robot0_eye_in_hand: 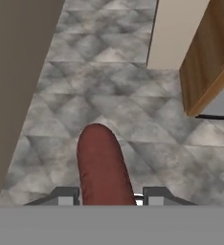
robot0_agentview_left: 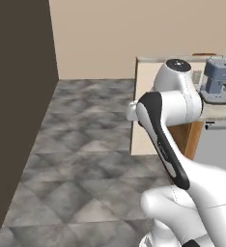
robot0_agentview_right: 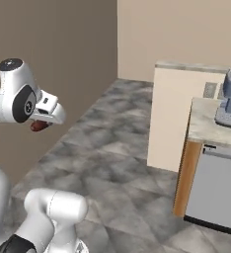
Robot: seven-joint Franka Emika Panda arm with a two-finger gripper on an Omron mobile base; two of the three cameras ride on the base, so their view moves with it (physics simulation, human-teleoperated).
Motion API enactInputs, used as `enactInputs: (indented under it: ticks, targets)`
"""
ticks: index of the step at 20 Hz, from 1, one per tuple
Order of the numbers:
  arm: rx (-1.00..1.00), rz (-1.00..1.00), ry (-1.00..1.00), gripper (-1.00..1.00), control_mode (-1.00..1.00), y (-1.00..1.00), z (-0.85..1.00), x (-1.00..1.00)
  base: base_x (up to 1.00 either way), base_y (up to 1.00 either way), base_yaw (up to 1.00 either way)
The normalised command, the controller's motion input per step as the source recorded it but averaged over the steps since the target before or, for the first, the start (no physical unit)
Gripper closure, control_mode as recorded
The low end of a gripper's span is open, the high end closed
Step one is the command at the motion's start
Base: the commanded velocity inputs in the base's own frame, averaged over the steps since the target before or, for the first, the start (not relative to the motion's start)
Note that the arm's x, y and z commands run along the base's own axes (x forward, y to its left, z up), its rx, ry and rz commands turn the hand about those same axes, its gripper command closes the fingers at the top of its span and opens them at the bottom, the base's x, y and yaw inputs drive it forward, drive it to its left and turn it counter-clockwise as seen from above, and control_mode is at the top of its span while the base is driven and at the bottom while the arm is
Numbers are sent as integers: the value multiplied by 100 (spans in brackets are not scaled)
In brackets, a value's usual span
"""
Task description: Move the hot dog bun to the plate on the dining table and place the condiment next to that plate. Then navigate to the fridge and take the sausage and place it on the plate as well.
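Now my tool [robot0_eye_in_hand: 106, 195] is clamped on the sausage [robot0_eye_in_hand: 103, 165], which juts out over the grey tiled floor [robot0_eye_in_hand: 109, 86]. I judge carrying is best done level, grip firm, swinging clear of the wooden cabinet [robot0_eye_in_hand: 207, 62].
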Motion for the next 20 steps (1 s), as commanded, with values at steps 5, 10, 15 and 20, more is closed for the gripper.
enactInputs:
  ticks: [5, 10, 15, 20]
  targets:
    - [0, 0, 0, 100, 100, 0, 0, 0, 100, 56, -36]
    - [0, 0, 0, 100, 100, 0, 0, 0, 100, 67, -36]
    - [0, 0, 0, 100, 100, 0, 0, 0, 100, 74, -36]
    - [0, 0, 0, 100, 100, 0, 0, 0, 100, 66, -36]
